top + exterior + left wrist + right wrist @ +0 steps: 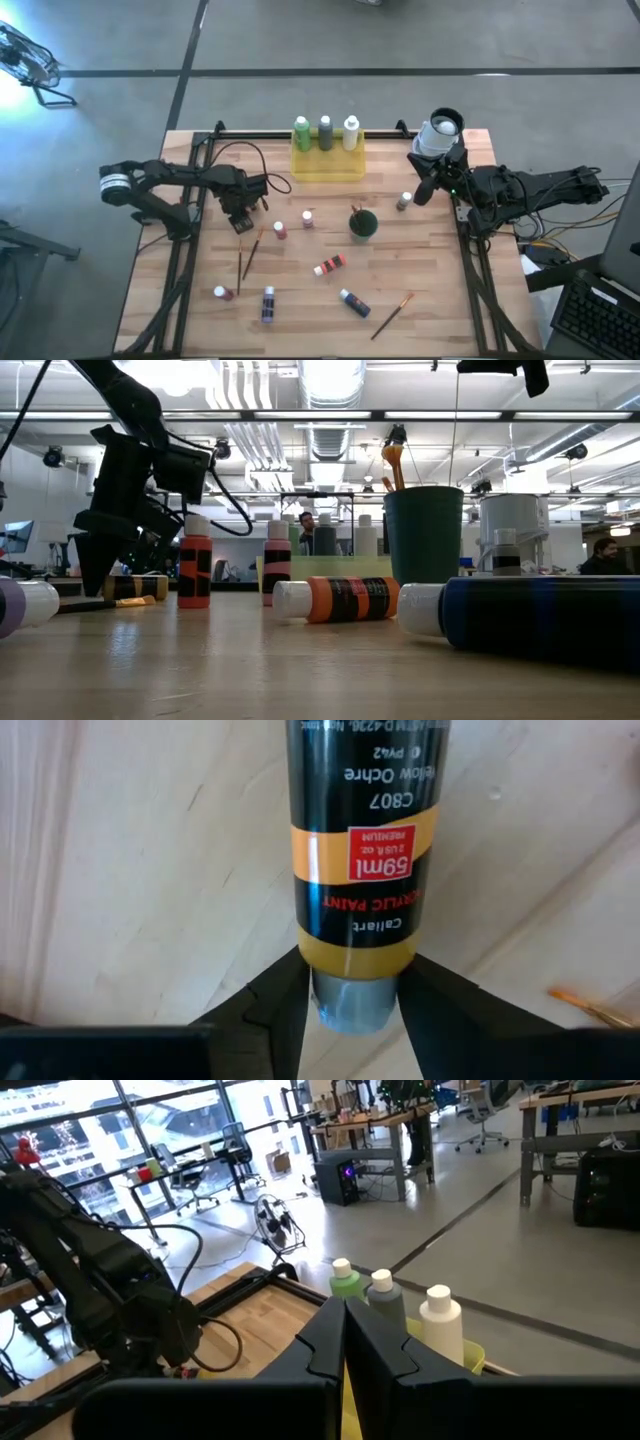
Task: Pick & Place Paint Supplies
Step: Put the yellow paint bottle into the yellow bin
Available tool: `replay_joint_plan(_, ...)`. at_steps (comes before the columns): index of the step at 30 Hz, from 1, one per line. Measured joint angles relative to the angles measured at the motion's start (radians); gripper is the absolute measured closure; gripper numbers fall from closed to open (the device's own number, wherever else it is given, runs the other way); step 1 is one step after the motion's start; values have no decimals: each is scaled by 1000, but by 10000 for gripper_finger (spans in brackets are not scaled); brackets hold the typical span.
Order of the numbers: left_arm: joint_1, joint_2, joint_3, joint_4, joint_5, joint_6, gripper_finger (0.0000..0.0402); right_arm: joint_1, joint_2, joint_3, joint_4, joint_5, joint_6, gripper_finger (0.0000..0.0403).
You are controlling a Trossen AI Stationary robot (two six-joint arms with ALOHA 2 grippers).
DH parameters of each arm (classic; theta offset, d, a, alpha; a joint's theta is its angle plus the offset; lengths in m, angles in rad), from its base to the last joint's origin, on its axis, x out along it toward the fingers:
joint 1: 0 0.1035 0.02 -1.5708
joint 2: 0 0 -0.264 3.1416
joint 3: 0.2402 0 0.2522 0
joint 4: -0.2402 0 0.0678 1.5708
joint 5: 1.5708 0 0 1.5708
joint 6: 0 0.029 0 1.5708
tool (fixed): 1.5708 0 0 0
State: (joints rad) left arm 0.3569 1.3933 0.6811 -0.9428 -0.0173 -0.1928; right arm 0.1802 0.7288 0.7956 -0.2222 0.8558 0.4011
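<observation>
Your left gripper (243, 222) sits low over the table's left part, just beside a thin paintbrush (251, 254). In the left wrist view its two fingers (285, 1005) flank the grey cap end of a yellow ochre paint bottle (362, 870) lying on the wood; the jaws stand partly apart on either side of the cap, and you cannot tell whether they press it.

Your right gripper (424, 187) waits at the table's right edge, near the back, with its fingers (325, 1342) pressed together on nothing.

Three bottles stand in the yellow tray (327, 166) at the back edge: a green bottle (301, 133), a grey bottle (325, 132) and a white bottle (351, 132).

The dark green cup (362, 224) stands mid-table with brush handles rising from it.

Loose on the wood you see two small upright bottles (280, 230) left of the cup, an orange bottle (329, 265) lying on its side, a blue bottle (354, 301) lying nearer the front, a purple bottle (268, 304) and a second paintbrush (392, 315) at the front right
</observation>
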Motion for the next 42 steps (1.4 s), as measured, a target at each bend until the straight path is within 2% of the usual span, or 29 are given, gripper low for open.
replay_joint_plan(14,0,-2,0,15,19,13,249,0,0,0,0,0,0,394)
replay_joint_plan(19,0,-3,-1,26,19,5,282,0,0,0,-4,0,0,394)
replay_joint_plan(22,1,-5,-5,24,19,-2,287,0,0,0,-7,0,0,394)
replay_joint_plan(30,-3,-17,57,-72,0,4,287,0,0,0,-7,-6,37,394)
replay_joint_plan(33,-13,-39,117,-109,-42,31,287,-1,0,0,-7,-54,99,394)
replay_joint_plan(38,-48,-82,265,-129,-129,130,287,-36,-1,0,-6,-207,266,394)
replay_joint_plan(42,-115,-93,417,-121,-289,299,287,-77,1,0,-4,-342,365,394)
